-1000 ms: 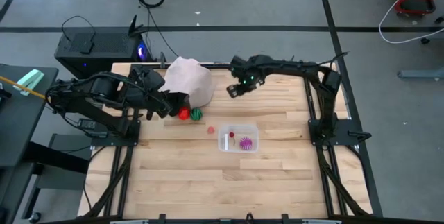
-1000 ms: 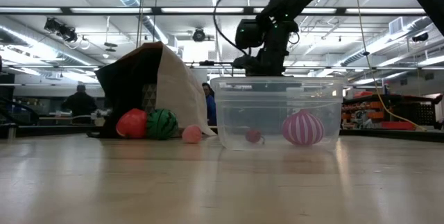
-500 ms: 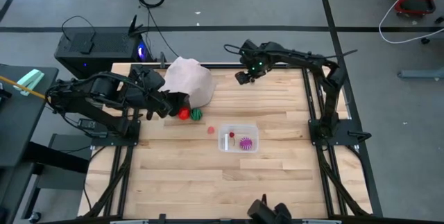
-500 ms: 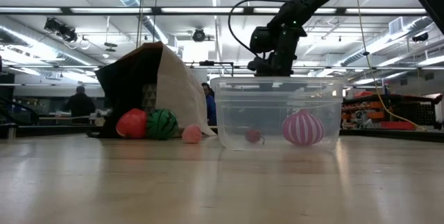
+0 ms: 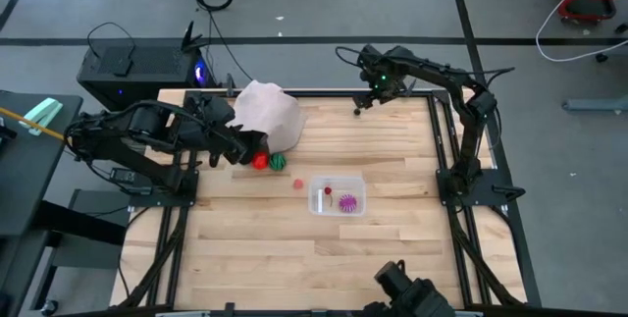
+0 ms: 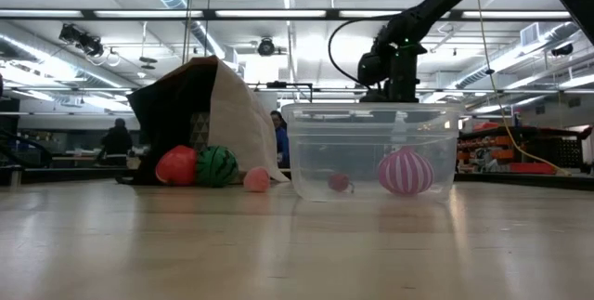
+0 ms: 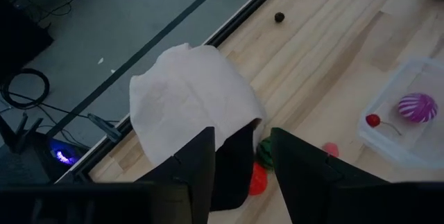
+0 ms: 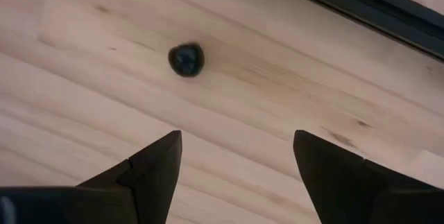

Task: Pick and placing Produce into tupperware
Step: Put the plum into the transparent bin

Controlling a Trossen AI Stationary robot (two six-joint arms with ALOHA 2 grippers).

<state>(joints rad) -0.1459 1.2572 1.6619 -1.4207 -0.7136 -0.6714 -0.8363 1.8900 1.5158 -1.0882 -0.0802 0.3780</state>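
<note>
Two end effectors: right end effector (image 8: 236, 175) spread wide above a dark ball (image 8: 186, 59), left end effector (image 7: 239, 165) part open and empty above the bag (image 7: 191, 99).

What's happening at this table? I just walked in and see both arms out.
The left gripper hovers part open and empty above the pale bag, with red, green and pink produce lying by its mouth. The clear tub already holds two pieces. The right gripper hovers open at the table's far edge above a small dark ball.
</note>
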